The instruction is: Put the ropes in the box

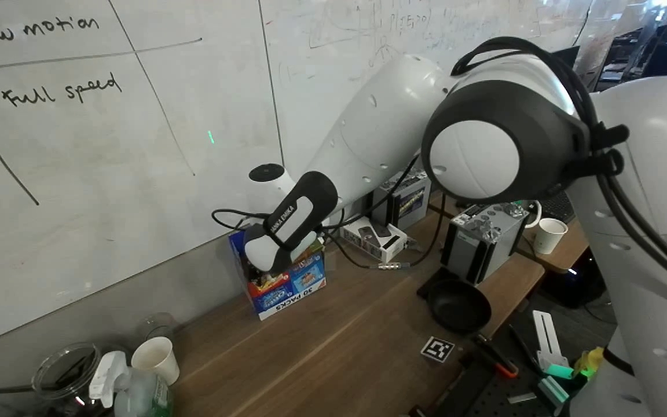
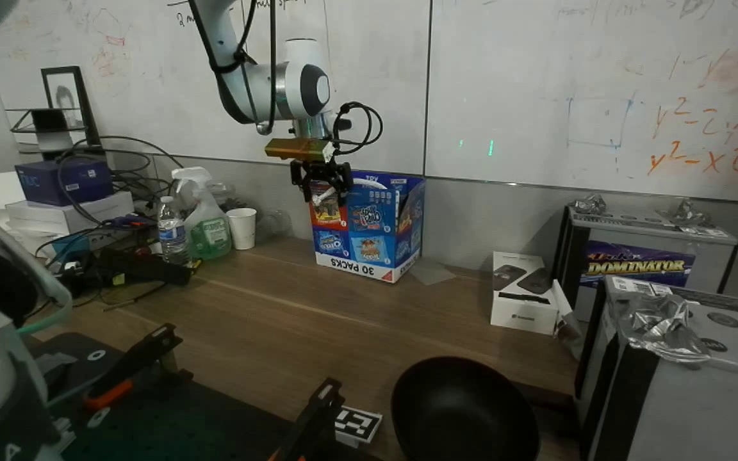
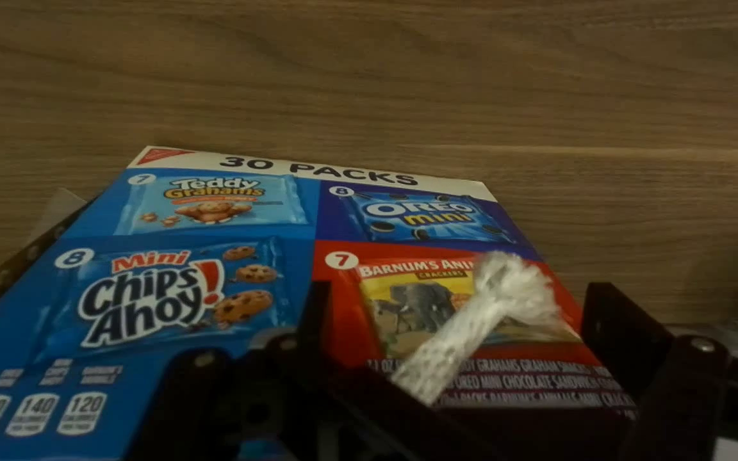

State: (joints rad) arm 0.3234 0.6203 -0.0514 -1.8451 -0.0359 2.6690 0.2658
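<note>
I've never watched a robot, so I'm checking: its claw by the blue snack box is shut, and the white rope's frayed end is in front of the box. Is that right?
The claw by the blue snack box is open, not shut: the wrist view shows its fingers apart. The white rope's frayed end is in front of the box.

1. I see a black pan [image 2: 465, 410] near a printed square tag [image 2: 357, 422].
2. I spot a spray bottle [image 2: 209, 235] (green liquid inside) between a water bottle [image 2: 173, 235] and a white cup [image 2: 242, 229].
3. I read "Full speed" on the whiteboard [image 1: 107, 139].
</note>
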